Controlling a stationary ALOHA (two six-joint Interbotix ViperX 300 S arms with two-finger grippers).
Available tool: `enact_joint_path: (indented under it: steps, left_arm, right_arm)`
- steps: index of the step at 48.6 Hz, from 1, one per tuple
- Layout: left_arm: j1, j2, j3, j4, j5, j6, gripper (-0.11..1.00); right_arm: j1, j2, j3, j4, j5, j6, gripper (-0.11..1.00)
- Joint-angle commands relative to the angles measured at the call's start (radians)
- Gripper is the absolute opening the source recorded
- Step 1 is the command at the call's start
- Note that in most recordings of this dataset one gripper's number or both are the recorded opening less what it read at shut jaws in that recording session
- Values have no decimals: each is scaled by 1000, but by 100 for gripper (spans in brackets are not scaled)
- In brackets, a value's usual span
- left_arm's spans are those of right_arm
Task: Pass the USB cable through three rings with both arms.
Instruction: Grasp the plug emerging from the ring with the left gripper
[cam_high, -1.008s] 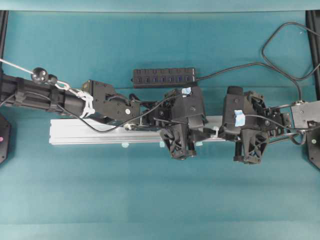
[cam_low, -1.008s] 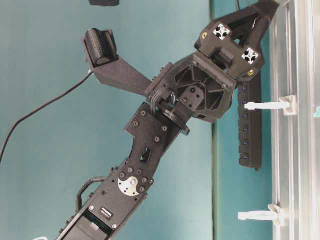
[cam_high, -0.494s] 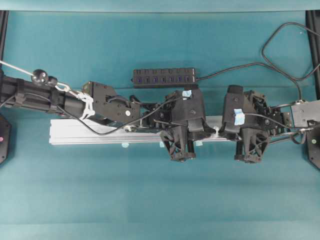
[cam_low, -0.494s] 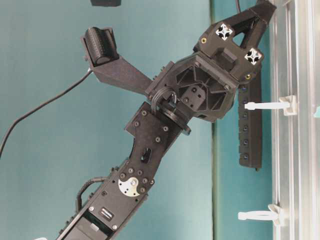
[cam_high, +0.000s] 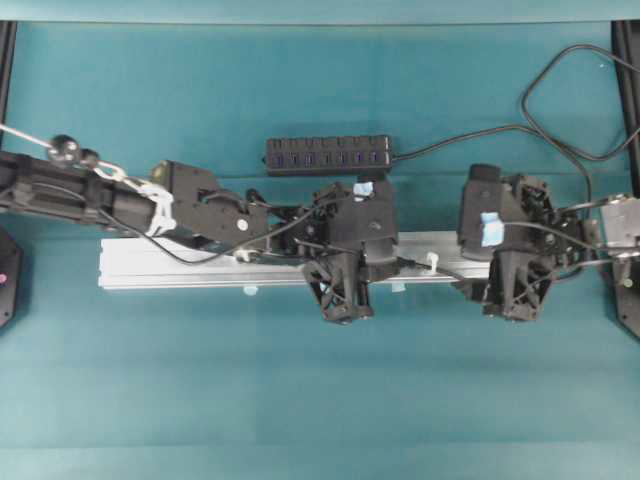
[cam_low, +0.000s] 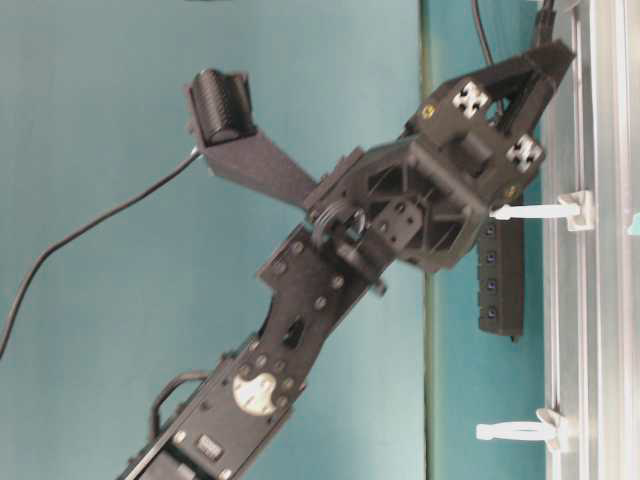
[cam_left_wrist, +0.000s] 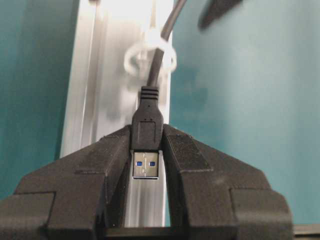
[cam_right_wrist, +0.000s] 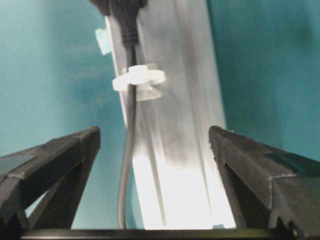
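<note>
Teal cloth covers the desk, and a long silver rail lies across its middle from 9 o'clock toward 3 o'clock in the overhead view.

Both arms reach in over that rail. Coming from 9 o'clock, the left arm ends just past the middle; coming from 3 o'clock, the right arm stops well apart from it.

At 12 o'clock behind the rail sits a black multi-port hub, its own cord looping off toward 2 o'clock.

In the left wrist view, the left gripper pinches the plug of the USB cable between its 2 pads, silver tip facing the camera. From the plug the cord runs toward 12 o'clock through 1 white ring standing on the rail.

In its own wrist view, the right gripper is spread wide and grips nothing. Between its fingers, the cord drops from 12 o'clock through the ring and curves down the rail's left edge.

In the table-level view 2 rings stick out from the rail, 1 at 3 o'clock and 1 at 5 o'clock.
</note>
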Motion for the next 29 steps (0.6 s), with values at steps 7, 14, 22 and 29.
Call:
enact_joint_path:
  steps: [7, 14, 22, 29]
  left_arm:
    - [0, -80, 25, 2, -3, 2, 23]
    - [2, -104, 35, 2, -3, 2, 23]
    - [2, -121, 41, 2, -3, 2, 23]
    - [2, -137, 52, 2, -3, 9, 23]
  right_arm:
    - [-14, -61, -38, -6, 3, 8, 76]
    - [-14, -43, -66, -6, -11, 5, 76]
    - [-14, 3, -103, -8, -31, 0, 75]
    - [-14, 48, -137, -15, -66, -3, 75]
